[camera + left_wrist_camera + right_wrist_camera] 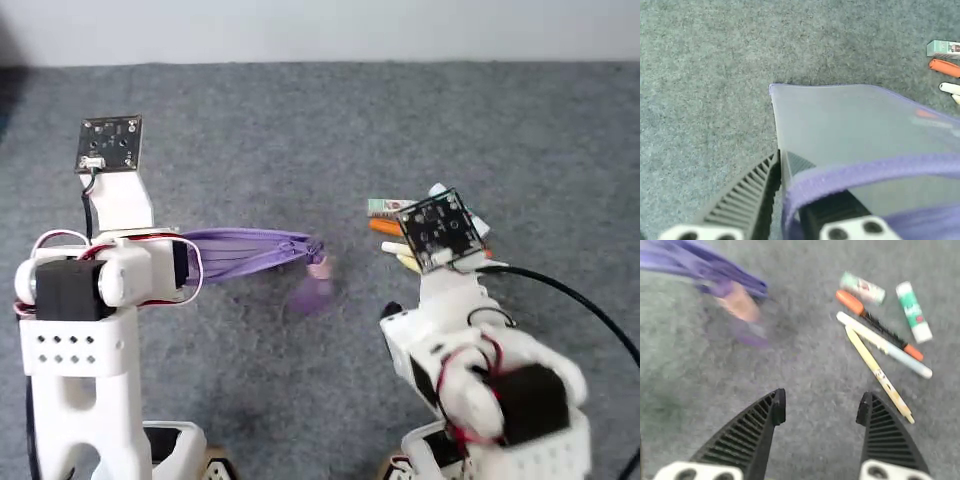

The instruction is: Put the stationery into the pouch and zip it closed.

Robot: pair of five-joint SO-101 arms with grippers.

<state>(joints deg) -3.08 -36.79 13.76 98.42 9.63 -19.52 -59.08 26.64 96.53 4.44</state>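
A translucent pouch point(250, 250) with purple edging hangs above the grey carpet, stretched toward the right arm. My left gripper point(783, 160) is shut on its near corner, and the pouch point(855, 130) spreads out beyond the fingers. A pinkish zipper tag point(740, 302) dangles blurred at the pouch's far end point(715, 275). My right gripper point(820, 402) is open and holds nothing, above the carpet between the tag and the stationery. On the carpet lie an orange pen point(875, 322), a white pen point(885, 345), a yellow pencil point(877, 372), a green-and-white glue stick point(914, 310) and a small eraser point(862, 287).
Grey carpet point(300, 130) covers the whole table. In the high view the stationery cluster point(385, 222) lies partly under the right arm's wrist camera board point(440, 232). Both arm bases stand at the near edge.
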